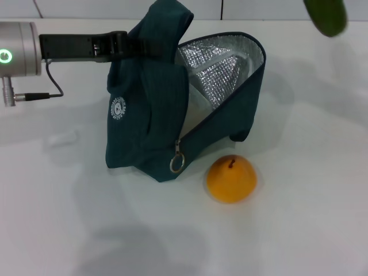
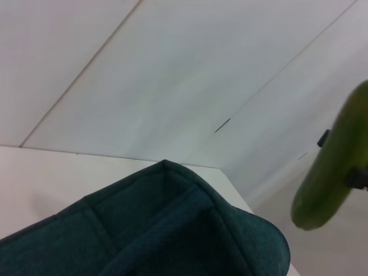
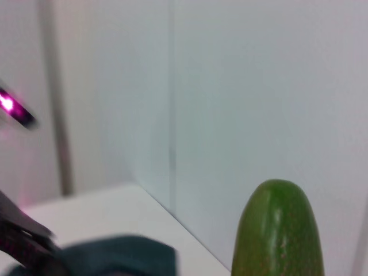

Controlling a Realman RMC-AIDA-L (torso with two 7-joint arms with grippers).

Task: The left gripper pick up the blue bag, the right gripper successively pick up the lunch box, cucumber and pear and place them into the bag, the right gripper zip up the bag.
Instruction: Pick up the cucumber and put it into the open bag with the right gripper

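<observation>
Only the rounded end of the long, smooth dark green cucumber (image 1: pixel 326 16) shows at the far right of the head view, raised off the table and cut off by the picture's top edge. The right gripper that carries it is almost wholly out of sight; the left wrist view catches just small black pieces beside the cucumber (image 2: pixel 329 168), so its grasp cannot be told. The clear lunch box cannot be made out inside the bag.

The left gripper (image 1: pixel 123 46), a black two-finger claw on an arm with a silver cylinder and green ring light, reaches in level from the far left. Its tips are clenched on the raised handle fabric of the large dark teal-blue fabric bag (image 1: pixel 146 115), holding its top up.

The bag stands on the white table (image 1: pixel 310 218) with its mouth gaping toward the right, showing silver quilted lining (image 1: pixel 215 69). A metal ring zipper pull (image 1: pixel 177 164) hangs at its near corner. The round orange-yellow pear (image 1: pixel 231 179), with a short brown stem, sits just beside that corner on the near right.
</observation>
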